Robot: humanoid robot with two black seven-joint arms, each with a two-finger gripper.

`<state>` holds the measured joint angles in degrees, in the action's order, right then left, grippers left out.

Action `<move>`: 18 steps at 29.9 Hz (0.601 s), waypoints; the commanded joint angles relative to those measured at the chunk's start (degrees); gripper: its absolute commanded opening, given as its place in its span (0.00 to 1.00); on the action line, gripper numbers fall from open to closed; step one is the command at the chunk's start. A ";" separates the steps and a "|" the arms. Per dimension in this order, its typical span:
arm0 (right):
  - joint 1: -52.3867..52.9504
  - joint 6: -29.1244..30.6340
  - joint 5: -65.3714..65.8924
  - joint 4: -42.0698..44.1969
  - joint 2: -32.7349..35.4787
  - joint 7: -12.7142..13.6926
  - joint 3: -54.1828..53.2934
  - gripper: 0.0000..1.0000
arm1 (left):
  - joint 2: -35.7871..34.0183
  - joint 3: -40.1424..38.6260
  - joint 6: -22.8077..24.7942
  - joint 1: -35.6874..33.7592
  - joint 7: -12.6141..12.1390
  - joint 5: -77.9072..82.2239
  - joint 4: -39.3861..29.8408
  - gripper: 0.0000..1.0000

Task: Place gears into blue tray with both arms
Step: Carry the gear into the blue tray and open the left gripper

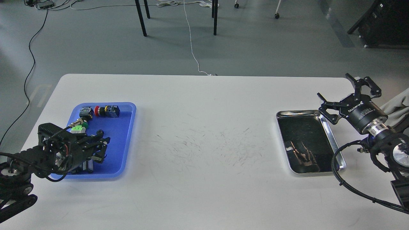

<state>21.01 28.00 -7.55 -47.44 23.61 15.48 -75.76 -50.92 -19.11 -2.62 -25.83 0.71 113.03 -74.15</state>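
The blue tray (119,134) lies at the table's left. One small black gear (100,131) rests inside it, near the middle. My left gripper (103,149) hovers over the tray's near half, pointing right, just in front of that gear. Its dark fingers are nearly closed and blend together, so I cannot tell whether they hold anything. My right gripper (348,92) is at the far right edge, beside the steel tray's far right corner. Its fingers are spread wide and hold nothing. No other gear shows.
Push-button switches with red (107,111) and green (78,128) parts line the blue tray's far and left sides. A shiny steel tray (333,140) with a dark inside lies at the right. The white table (204,127) between the trays bears only scuff marks.
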 commanded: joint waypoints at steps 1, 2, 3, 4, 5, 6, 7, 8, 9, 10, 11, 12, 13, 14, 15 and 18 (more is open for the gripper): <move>0.00 0.00 -0.01 0.07 -0.06 -0.01 0.00 0.98 | 1.35 -0.32 -0.19 0.16 0.87 0.00 2.87 0.07; 0.00 0.00 -0.01 0.07 -0.06 -0.01 0.00 0.98 | 1.53 -0.32 -0.19 0.16 0.87 0.00 3.13 0.07; 0.00 0.00 -0.01 0.07 -0.06 -0.01 0.00 0.98 | 1.62 -0.32 -0.19 0.16 0.87 0.00 3.14 0.08; 0.00 0.00 -0.01 0.07 -0.06 -0.01 0.00 0.98 | 1.62 -0.23 -0.19 0.16 0.87 0.00 3.14 0.09; 0.00 0.00 -0.01 0.07 -0.06 -0.01 0.00 0.98 | 1.62 -0.23 -0.19 0.16 0.87 0.00 3.14 0.09; 0.00 0.00 -0.01 0.07 -0.06 -0.01 0.00 0.98 | 1.62 -0.23 -0.19 0.16 0.87 0.00 3.14 0.10; -0.09 0.00 -0.01 0.07 -0.06 -0.01 0.00 0.98 | 1.62 -0.23 -0.19 0.16 0.87 0.00 3.14 0.11; 0.00 0.00 -0.01 0.07 -0.15 -0.01 0.00 0.98 | 1.62 -0.23 -0.19 0.16 0.87 0.00 3.14 0.13; 0.00 0.00 -0.01 0.07 -0.15 -0.01 0.00 0.98 | 1.70 -0.23 -0.19 0.16 0.87 0.00 3.14 0.14; 0.00 0.00 -0.01 0.07 -0.15 -0.10 0.00 0.98 | 1.70 -0.23 -0.28 0.16 0.87 0.00 3.14 0.18; 0.00 0.00 -0.01 0.07 -0.15 -0.10 0.00 0.98 | 1.79 -0.23 -0.28 0.16 0.87 0.00 3.14 0.21; 0.00 0.00 -0.01 0.07 -0.15 -0.01 0.00 0.98 | 1.71 -0.32 -0.37 0.16 0.87 0.00 3.14 0.23; 0.00 0.00 -0.01 0.07 -0.15 -0.10 0.00 0.98 | 1.70 -0.40 -0.37 0.16 0.79 0.00 3.14 0.26; 0.00 0.00 -0.01 0.07 -0.15 -0.01 0.00 0.98 | 1.70 -0.41 -0.54 0.16 0.87 0.00 3.14 0.30; 0.00 0.00 -0.01 0.07 -0.15 -0.01 0.00 0.98 | 1.70 -0.41 -0.98 0.16 0.87 0.00 3.14 0.39; 0.09 0.00 -0.01 0.07 -0.15 -0.10 0.00 0.98 | 1.62 -0.49 -1.77 0.16 0.87 0.09 3.05 0.52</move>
<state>21.01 28.00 -7.55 -47.37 23.47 15.42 -75.76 -49.20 -19.50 -3.76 -25.66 1.59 113.03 -71.02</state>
